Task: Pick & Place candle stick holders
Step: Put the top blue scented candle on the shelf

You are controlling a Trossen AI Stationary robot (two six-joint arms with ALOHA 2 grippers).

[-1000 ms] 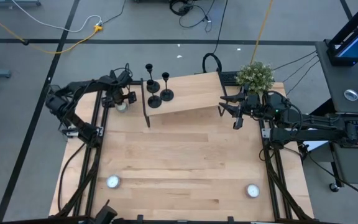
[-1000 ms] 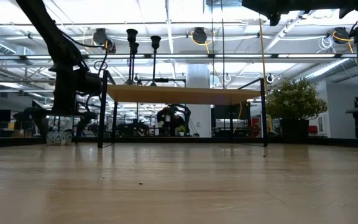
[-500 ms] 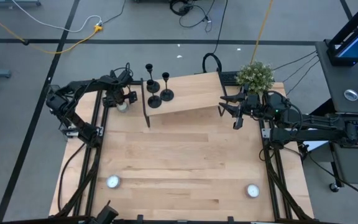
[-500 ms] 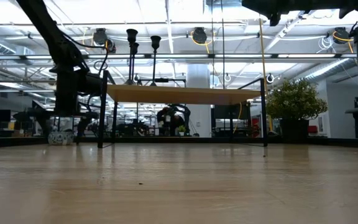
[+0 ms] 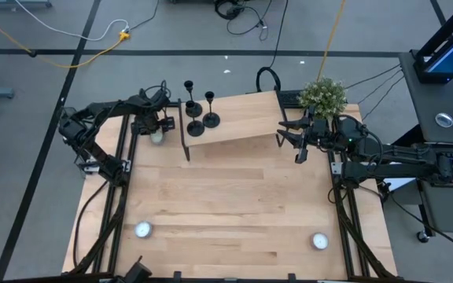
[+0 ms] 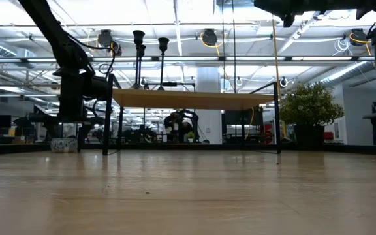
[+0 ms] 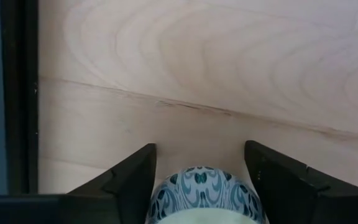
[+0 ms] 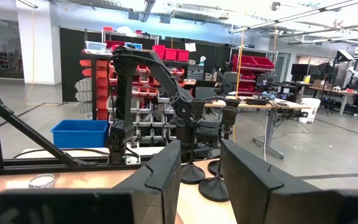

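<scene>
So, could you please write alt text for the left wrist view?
The left end effector looks down at a pale wooden table, its two dark fingers on either side of a small round cup with a blue-green pattern.

Even overhead light is washing the wooden table (image 5: 234, 196) in the high view, leaving soft, short shadows. In the low view, ceiling lights (image 6: 209, 36) are glaring, turning the candle stick holders (image 6: 150, 59) into silhouettes; the near tabletop is blurring. In the left wrist view, the patterned bowl (image 7: 199, 196) is sitting fairly sharp.
</scene>
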